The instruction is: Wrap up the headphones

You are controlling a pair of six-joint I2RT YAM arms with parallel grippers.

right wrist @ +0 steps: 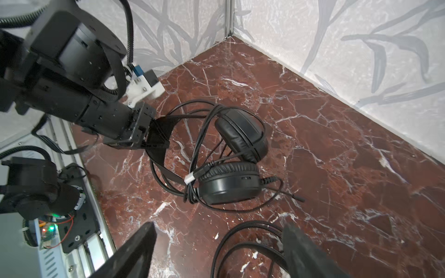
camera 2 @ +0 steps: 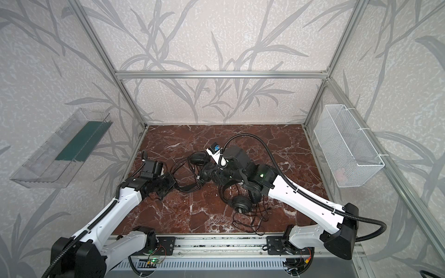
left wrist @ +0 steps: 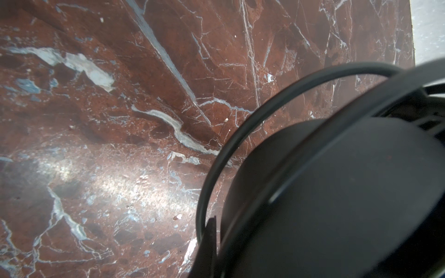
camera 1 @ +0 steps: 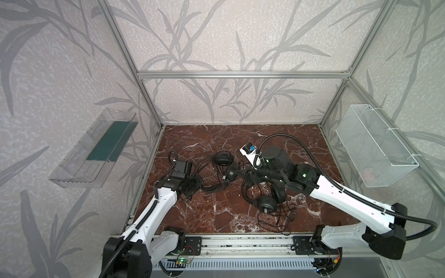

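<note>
Left gripper [right wrist: 157,134]: pressed together on the headband [right wrist: 160,154] of the far headset [right wrist: 231,183], frame centre in both top views, cable [right wrist: 199,134] bundled about it. Right gripper [right wrist: 219,227]: fingers spread, holding nothing, over the marble table [camera 1: 192,216] between the two sets. Near headset [camera 1: 266,204]: in both top views just below and right of that gripper, loose cable [camera 1: 277,222] trailing toward the lower edge (likely next; right arm nearer)

Soft, even light. Pale glare streaks the marble [left wrist: 115,183] beside the left pincer [right wrist: 157,136]; the headphones [left wrist: 313,149] in its grip loom dark and blurred. Both top views bow at the edges.
</note>
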